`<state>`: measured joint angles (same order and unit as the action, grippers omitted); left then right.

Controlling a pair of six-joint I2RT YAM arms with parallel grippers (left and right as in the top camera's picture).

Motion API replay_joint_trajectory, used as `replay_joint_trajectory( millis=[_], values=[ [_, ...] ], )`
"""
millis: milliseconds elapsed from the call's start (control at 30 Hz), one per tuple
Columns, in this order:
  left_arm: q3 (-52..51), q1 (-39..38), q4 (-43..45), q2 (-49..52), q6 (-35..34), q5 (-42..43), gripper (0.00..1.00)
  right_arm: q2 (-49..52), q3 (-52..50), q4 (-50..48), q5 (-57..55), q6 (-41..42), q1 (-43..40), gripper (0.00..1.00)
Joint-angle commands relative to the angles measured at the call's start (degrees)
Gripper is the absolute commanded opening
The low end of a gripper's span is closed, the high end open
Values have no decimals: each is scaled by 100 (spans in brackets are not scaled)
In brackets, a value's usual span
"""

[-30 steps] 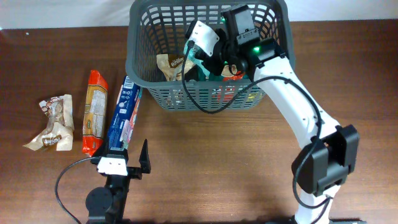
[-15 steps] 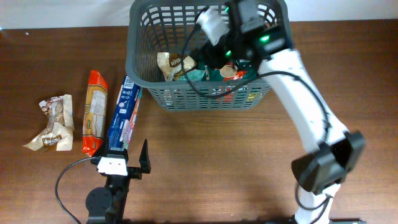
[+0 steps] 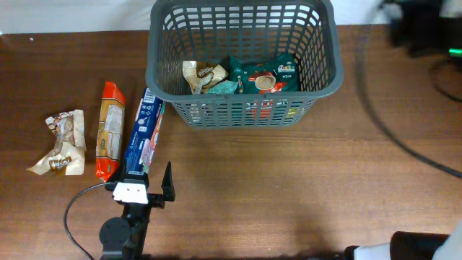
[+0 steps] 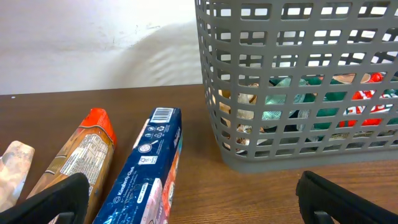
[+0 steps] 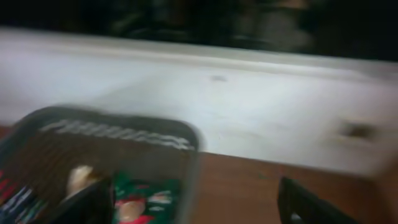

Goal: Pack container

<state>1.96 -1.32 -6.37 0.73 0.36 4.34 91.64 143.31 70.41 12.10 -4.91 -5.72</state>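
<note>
The container (image 3: 167, 45), a dark grey lattice basket, stands at the back of the table. Inside it lie a green snack packet (image 3: 264, 75) and a beige packet (image 3: 203, 76). My right gripper (image 5: 196, 202) is open and holds nothing; in its blurred wrist view it hangs high up, well to the right of the basket, with the green packet (image 5: 146, 199) below. In the overhead view the right arm is only a dark blur (image 3: 426, 29) at the far right. My left gripper (image 3: 146, 177) rests open near the front edge, its wrist camera facing the basket (image 4: 298, 81).
Left of the basket lie a blue box (image 3: 144, 131), an orange packet (image 3: 110, 130) and a crumpled beige wrapper (image 3: 61, 143). The blue box (image 4: 146, 174) lies below and beyond my left fingers. The right arm's cable (image 3: 404, 144) sweeps across the right side of the table.
My right gripper has opened and pulled up out of the basket, swinging away to the right. The green packet now lies uncovered in the basket. The left arm has not moved.
</note>
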Motion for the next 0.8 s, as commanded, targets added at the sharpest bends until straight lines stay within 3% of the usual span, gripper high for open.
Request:
replay_joint_trajectory(
  millis=[0, 200, 533, 633, 767],
  values=[
    [-42, -2, 13, -44, -15, 42, 99, 122, -146, 341, 7, 1121, -1276, 84],
    [-42, -2, 11, -44, -15, 42, 99, 264, -914, 769, 859, 1508, -2055, 99],
    [-42, -2, 35, -44, -17, 50, 99, 267, -2284, 811, 872, 1508, -2055, 99],
    [-22, -2, 37, -44, -57, 444, 99, 267, -2481, 984, 870, 1506, -2055, 99],
    [225, -2, -509, -37, -278, 671, 99, 267, -2632, 1056, 868, 1506, -2055, 99]
  ],
)
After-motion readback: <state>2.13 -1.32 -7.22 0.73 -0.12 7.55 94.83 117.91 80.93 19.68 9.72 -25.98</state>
